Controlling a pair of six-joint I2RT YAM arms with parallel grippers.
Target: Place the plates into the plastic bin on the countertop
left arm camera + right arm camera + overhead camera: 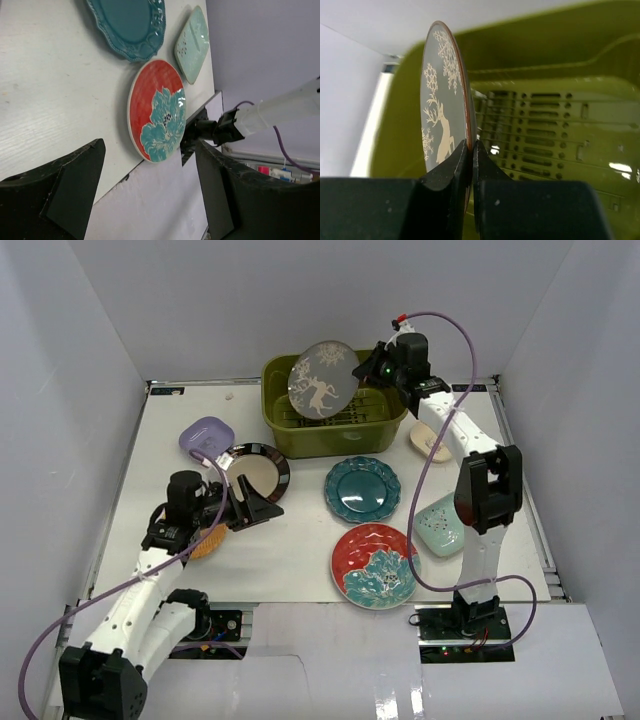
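Note:
My right gripper [362,370] is shut on the rim of the grey deer-print plate [322,379], holding it on edge above the olive-green plastic bin [385,430]; the wrist view shows the plate [440,110] pinched between the fingers over the bin's slatted bottom [555,135]. My left gripper [255,510] is open and empty, well above the countertop [290,560] beside the black-rimmed cream plate [255,472]. The red plate with teal flower [375,565] [157,117], teal scalloped plate [362,488] [132,25] and mint dish [440,525] [192,45] lie on the counter.
A lavender dish [206,436] lies at the left, an orange plate [208,540] is partly hidden under my left arm, and a cream dish [428,443] lies right of the bin. White walls enclose the counter.

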